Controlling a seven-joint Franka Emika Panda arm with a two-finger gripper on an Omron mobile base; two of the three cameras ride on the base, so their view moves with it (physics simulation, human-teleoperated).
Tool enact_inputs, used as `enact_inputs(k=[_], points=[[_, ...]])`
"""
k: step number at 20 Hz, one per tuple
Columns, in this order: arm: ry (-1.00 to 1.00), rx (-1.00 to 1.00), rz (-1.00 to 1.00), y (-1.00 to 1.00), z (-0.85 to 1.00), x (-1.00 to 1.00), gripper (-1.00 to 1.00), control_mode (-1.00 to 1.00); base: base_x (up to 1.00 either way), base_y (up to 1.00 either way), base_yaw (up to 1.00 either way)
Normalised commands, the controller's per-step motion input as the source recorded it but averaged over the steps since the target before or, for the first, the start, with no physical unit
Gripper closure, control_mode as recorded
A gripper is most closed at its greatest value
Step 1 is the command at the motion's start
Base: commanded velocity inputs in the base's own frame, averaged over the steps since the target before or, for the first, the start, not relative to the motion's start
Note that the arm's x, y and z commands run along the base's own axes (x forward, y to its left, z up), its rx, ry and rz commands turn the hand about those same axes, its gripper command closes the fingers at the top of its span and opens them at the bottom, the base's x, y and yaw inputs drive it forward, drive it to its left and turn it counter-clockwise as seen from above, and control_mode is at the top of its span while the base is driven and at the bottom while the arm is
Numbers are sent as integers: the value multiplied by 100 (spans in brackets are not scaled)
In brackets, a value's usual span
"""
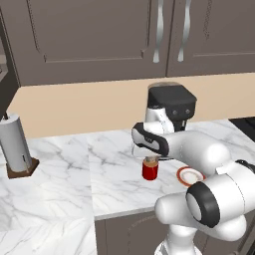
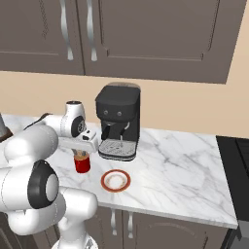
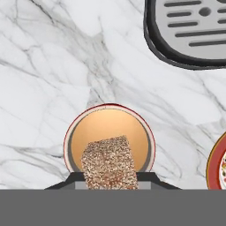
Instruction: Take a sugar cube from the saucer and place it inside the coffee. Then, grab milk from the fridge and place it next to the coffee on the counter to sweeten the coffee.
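Here the gripper (image 3: 110,187) is clenched on the sugar cube (image 3: 109,162), held directly over the mouth of the coffee (image 3: 109,140), as the hand view looks straight down into the red cup. The cube shows as a speckled, brownish-beige block with a grainy face, squarish and a little rounded at the corners, pinched at its lower edge between the two dark finger tips; it covers the near part of the cup's opening. Inside the red rim the liquid reads as a flat tan-orange disc.

In the left base view the gripper (image 1: 151,159) hangs just above the coffee (image 1: 150,171), and the right base view shows the same stance from the other side, the hand (image 2: 81,154) poised over the cup (image 2: 82,164). The step in hand appears to be the first one, the drop into the coffee, with the cube not yet let go. The next move likely calls for opening the jaws while the cube stays centred over the cup, since it sits toward one side of the rim.

Just beside the cup lies the saucer (image 2: 115,180), red-rimmed and white-centred, on the marble counter (image 2: 180,165). Behind both stands the black coffee machine (image 2: 118,121), its slotted drip tray (image 3: 190,31) near the cup. The milk errand has not yet begun.
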Motion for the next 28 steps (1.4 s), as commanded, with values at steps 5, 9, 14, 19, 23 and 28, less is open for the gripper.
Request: enact_inputs(k=[5,9,14,19,23,28], points=[[0,0,0,0,0,1,-100,-100,0,0,0],[0,0,0,0,0,0,-100,-100,0,0,0],[0,0,0,0,0,0,-100,-100,0,0,0],[-5,0,0,0,58,-20,-100,-100,0,0,0],[-16,0,0,-1,100,-57,-100,-100,0,0,0],[-31,0,0,-12,76,-91,-100,-100,0,0,0]])
